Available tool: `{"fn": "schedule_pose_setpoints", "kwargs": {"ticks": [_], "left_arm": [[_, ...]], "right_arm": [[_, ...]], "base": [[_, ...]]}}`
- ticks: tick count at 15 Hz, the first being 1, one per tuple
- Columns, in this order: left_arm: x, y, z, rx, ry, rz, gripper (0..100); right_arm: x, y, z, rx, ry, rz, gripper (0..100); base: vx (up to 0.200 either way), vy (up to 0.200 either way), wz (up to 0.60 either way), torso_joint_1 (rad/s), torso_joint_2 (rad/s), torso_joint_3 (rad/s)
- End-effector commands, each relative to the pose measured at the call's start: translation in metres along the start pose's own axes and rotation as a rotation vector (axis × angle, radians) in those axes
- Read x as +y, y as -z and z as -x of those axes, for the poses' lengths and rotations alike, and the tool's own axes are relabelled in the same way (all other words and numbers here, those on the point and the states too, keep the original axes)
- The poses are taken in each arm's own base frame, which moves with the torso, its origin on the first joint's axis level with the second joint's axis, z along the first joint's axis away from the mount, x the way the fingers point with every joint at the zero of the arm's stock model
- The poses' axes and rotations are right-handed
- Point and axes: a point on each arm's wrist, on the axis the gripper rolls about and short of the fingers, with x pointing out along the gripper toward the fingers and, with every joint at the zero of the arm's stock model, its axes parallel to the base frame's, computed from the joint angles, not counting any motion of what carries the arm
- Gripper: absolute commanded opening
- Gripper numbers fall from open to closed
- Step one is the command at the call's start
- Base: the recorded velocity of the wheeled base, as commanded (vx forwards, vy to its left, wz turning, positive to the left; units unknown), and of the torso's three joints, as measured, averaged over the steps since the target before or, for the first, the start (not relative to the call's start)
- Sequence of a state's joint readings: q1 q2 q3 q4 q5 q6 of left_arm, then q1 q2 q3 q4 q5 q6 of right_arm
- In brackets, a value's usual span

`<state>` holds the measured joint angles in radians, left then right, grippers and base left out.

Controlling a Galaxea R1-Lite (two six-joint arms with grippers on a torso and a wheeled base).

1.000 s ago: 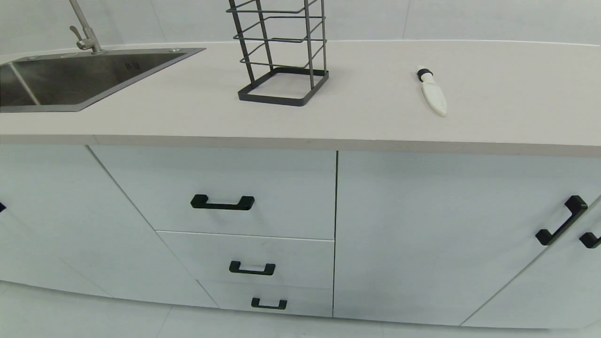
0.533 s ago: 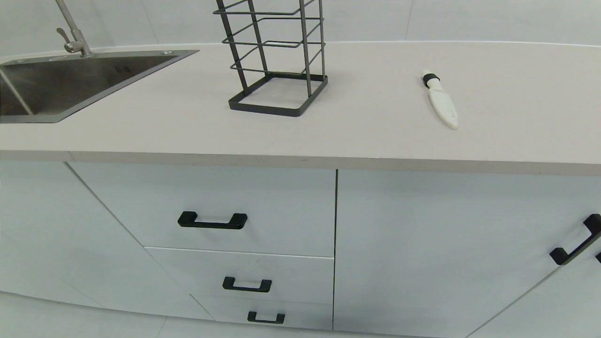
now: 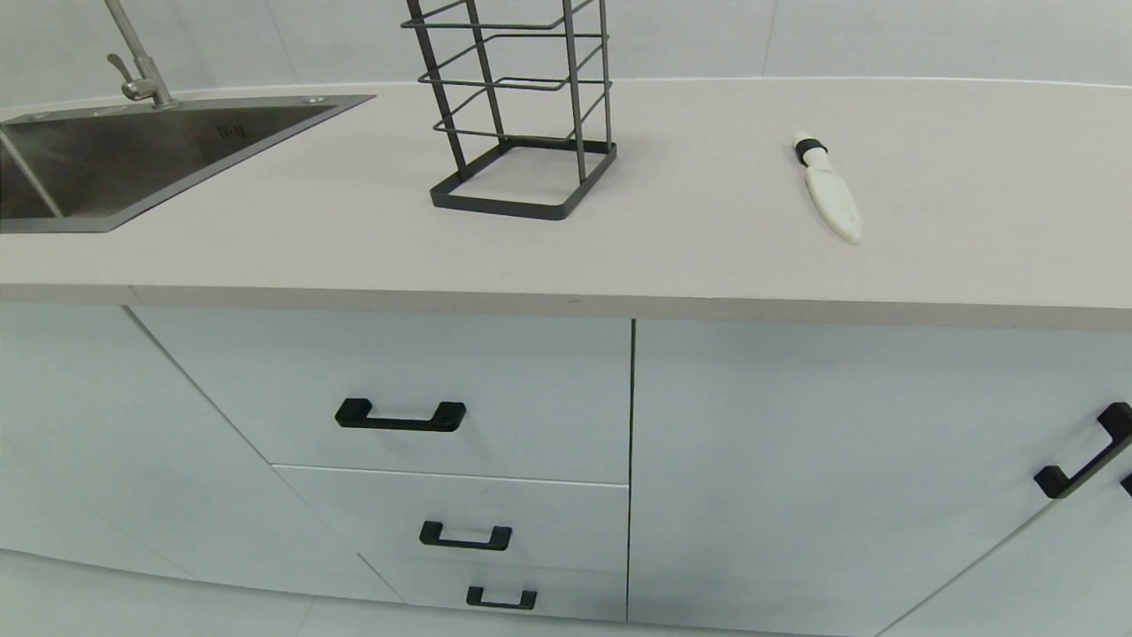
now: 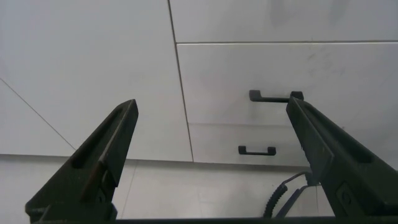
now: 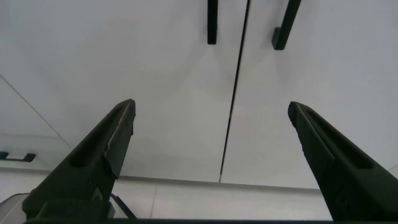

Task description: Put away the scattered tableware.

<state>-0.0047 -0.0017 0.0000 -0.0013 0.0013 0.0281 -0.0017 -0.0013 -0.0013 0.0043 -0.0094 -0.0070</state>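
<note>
My left pincer [image 4: 211, 104] and right pincer [image 5: 211, 106] hung spread and empty, so I judged the right should climb to the knife [image 3: 827, 188] above it and grip it crosswise.

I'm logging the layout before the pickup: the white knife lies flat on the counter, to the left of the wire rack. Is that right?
Not quite. The white knife does lie flat on the counter, but it is to the right of the wire rack, not the left. The head view shows this.
</note>
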Motion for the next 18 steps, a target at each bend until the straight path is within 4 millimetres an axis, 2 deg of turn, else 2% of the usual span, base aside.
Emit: {"fn": "schedule_pose_setpoints", "kwargs": {"ticks": [1, 7, 14, 18], "left_arm": [[0.0, -0.0002, -0.0001, 0.0, 0.0, 0.0, 100], [0.0, -0.0002, -0.0001, 0.0, -0.002, 0.023, 100], [0.0012, -0.0005, 0.0, 0.002, -0.052, -0.016, 100], [0.0012, -0.0005, 0.0, 0.002, -0.052, -0.006, 100]], "right_arm": [[0.0, -0.0001, -0.0001, 0.001, 0.0, 0.001, 100], [0.0, -0.0001, -0.0001, 0.001, 0.0, 0.001, 100], [0.0, -0.0001, -0.0001, 0.001, 0.001, 0.001, 100], [0.0, -0.0001, -0.0001, 0.001, 0.0, 0.001, 100]], "base": [[0.0, 0.0, 0.0, 0.119, -0.17, -0.032], [0.0, 0.0, 0.0, 0.175, -0.09, -0.1], [0.0, 0.0, 0.0, 0.223, -0.57, -0.212], [0.0, 0.0, 0.0, 0.133, -0.48, -0.221]]}}
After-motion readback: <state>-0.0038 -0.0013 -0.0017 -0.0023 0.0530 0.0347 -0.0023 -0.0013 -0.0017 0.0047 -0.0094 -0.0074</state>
